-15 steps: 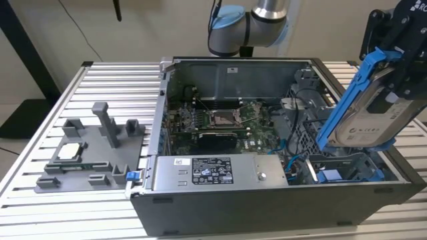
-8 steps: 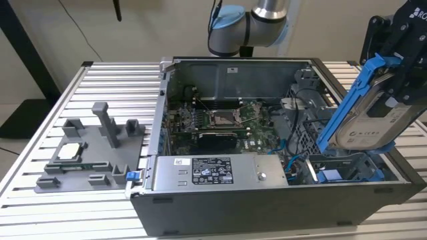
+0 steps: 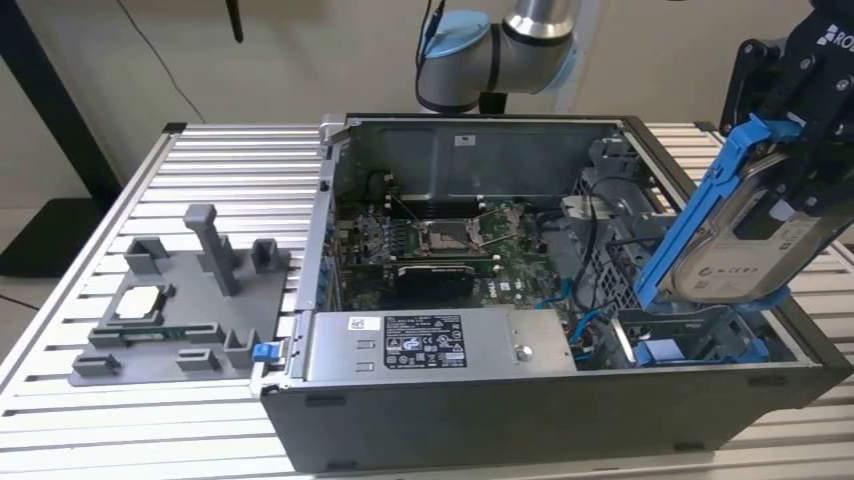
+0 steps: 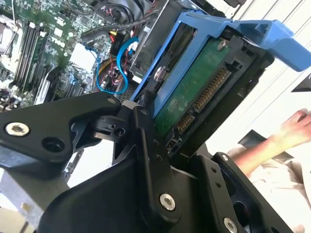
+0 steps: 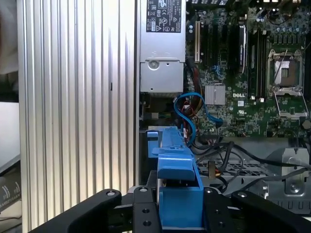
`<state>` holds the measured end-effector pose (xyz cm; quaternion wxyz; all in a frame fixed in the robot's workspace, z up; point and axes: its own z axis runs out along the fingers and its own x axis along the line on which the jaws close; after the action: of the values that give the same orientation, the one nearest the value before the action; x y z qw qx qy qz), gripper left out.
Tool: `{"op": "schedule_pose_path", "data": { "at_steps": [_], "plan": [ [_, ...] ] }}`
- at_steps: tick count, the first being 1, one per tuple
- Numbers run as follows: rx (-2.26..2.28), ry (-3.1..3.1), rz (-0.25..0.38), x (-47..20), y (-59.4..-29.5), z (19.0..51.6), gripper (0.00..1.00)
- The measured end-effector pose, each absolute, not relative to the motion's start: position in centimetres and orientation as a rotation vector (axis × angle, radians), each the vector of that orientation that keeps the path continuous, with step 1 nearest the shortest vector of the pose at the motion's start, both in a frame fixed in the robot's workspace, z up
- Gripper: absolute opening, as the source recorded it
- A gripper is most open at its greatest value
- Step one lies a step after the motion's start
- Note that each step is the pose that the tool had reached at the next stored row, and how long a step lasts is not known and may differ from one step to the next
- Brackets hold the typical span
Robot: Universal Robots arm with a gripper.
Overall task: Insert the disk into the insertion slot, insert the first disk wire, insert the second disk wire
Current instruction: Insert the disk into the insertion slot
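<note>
The disk, a silver drive in a blue carrier, hangs tilted over the exterior view's right end of the open computer case. My gripper is shut on its upper part. The disk's lower end sits just above the insertion slot in the grey drive cage. In the second wrist view the disk's green board and connector face the camera between my gripper's black fingers. In the first wrist view the blue carrier sticks out of my gripper. Loose blue wires curl beside the cage.
The power supply lies along the case's front, with the motherboard and its silver processor socket behind it. A grey fixture plate holding small parts sits on the slatted table at the exterior view's left. A person's hand is nearby.
</note>
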<state>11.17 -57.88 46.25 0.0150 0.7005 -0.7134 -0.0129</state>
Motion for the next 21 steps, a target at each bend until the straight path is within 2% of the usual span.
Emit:
{"op": "schedule_pose_path", "data": {
  "at_steps": [11,21],
  "plan": [
    [2.180,-2.220,-0.040,11.2,-57.9,46.1,0.00],
    [2.182,-2.222,-0.045,11.4,-57.9,44.7,0.00]
  ]
}}
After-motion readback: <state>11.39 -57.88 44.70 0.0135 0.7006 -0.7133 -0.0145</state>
